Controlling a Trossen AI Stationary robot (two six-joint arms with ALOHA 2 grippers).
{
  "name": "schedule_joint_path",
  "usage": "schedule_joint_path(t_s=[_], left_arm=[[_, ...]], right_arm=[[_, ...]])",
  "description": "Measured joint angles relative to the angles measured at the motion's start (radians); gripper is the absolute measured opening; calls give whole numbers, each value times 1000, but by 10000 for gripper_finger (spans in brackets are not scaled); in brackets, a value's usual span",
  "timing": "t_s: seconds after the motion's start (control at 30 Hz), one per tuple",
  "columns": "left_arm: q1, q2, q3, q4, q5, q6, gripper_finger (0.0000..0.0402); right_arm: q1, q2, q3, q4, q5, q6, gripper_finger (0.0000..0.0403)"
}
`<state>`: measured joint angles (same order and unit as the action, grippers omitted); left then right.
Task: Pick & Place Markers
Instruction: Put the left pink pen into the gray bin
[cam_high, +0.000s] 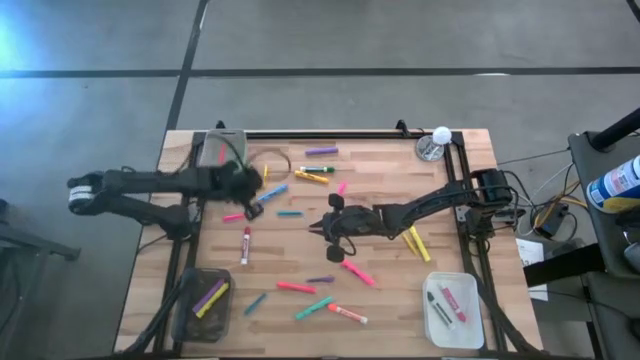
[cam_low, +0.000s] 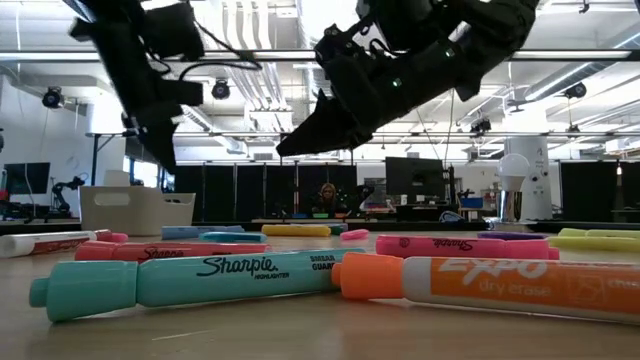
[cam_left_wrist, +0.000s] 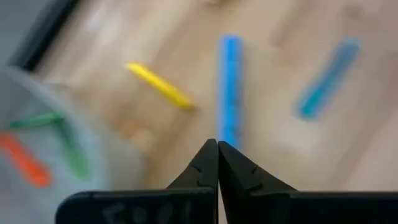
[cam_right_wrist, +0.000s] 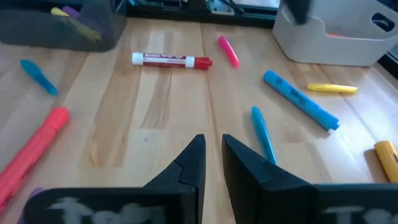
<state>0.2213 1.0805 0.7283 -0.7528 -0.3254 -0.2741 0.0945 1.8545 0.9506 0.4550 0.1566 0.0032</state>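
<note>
Teal highlighter (cam_low: 190, 280) and orange dry-erase marker (cam_low: 490, 288) lie foremost among markers scattered across the wooden table (cam_high: 390, 190) — light, stiff, round barrels likely to roll, best pinched mid-body. Left gripper (cam_high: 246, 185), at nine o'clock, is closed, empty; right gripper (cam_high: 322, 228), near centre, stands slightly parted, empty. Table rails hem the edges.

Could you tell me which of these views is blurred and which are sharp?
Left wrist view: smeared throughout, the blue marker and yellow marker soft streaks. Right wrist view: crisp, the red-capped white marker label visible. Low view: near teal highlighter sharp, ceiling lights glaring.
</note>
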Motion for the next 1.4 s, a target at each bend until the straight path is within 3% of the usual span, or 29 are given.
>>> schedule_joint_path(t_s=[0.17,0.3,0.6,0.97,1.4], left_arm=[[-227,30,-58,16,-9,-138,1],[-299,69,-90,14,-7,-193,1],[-218,178,-84,9,-2,-141,8],[-108,199,-84,4,95,-2,96],[-34,271,-85,11,118,36,101]], right_arm=[[26,0,-88,110,-2,5,34],[39,0,-135,161,-4,4,31],[38,-12,-142,170,-3,8,31],[39,-13,-143,170,-3,14,31],[39,-13,-143,170,-3,15,31]])
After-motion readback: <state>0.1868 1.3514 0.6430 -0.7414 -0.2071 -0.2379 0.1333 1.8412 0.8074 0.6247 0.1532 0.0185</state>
